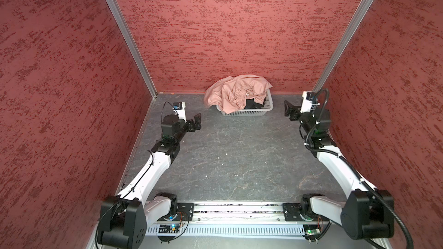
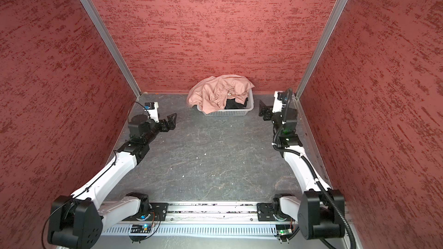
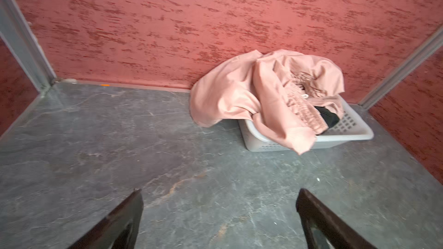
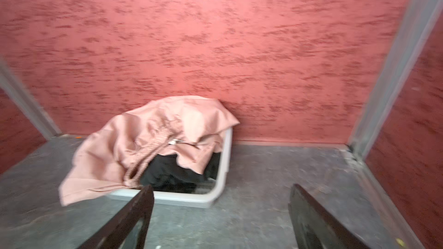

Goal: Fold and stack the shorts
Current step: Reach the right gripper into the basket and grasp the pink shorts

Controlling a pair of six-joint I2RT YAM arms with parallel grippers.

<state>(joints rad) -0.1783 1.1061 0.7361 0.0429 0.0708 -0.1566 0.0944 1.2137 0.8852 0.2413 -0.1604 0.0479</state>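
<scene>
Jaws spread, left gripper [image 1: 198, 122] and right gripper [image 1: 288, 110] flank the basket [image 1: 244, 112].

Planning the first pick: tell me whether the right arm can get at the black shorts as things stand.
Probably yes, partly. The right gripper stands open beside the basket, nothing between. A patch of the black shorts shows on that side, but the pink shorts drape over the rest.

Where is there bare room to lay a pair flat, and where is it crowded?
Free: the tabletop between left gripper and right gripper, in front of the basket. Crowded: the basket, pink shorts spilling over its rim, black shorts inside.
</scene>
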